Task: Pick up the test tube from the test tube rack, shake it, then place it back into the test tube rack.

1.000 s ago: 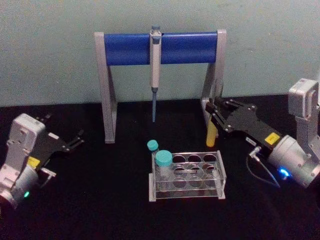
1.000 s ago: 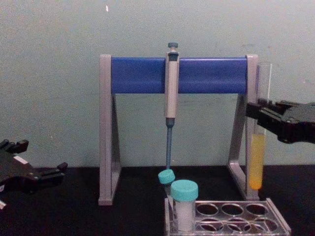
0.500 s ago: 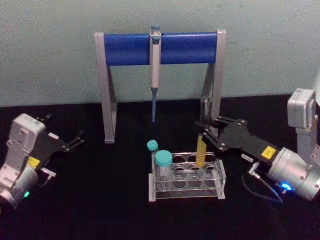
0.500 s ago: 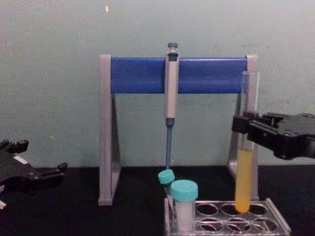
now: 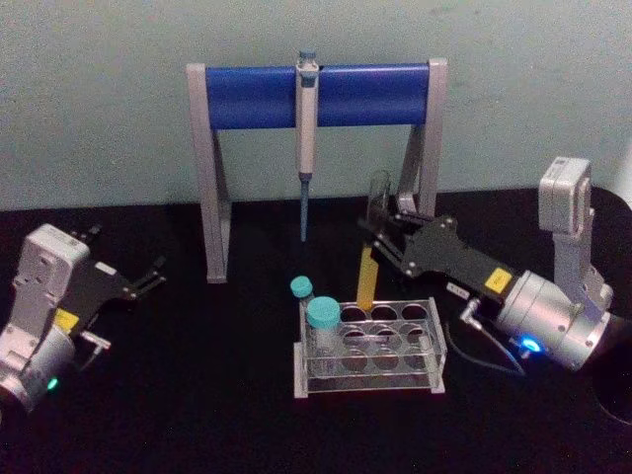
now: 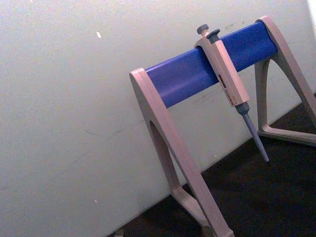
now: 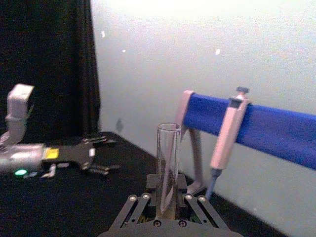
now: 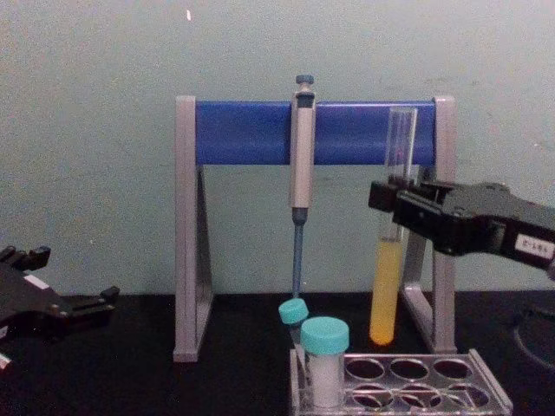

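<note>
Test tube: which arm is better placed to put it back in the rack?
Right. The right pincer grips the test tube upright just above the back row of the test tube rack, so it likely needs only lowering. The left pincer sits open, far off on the left.

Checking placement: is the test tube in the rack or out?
Out: the right end effector holds the test tube, bottom above the test tube rack.
</note>
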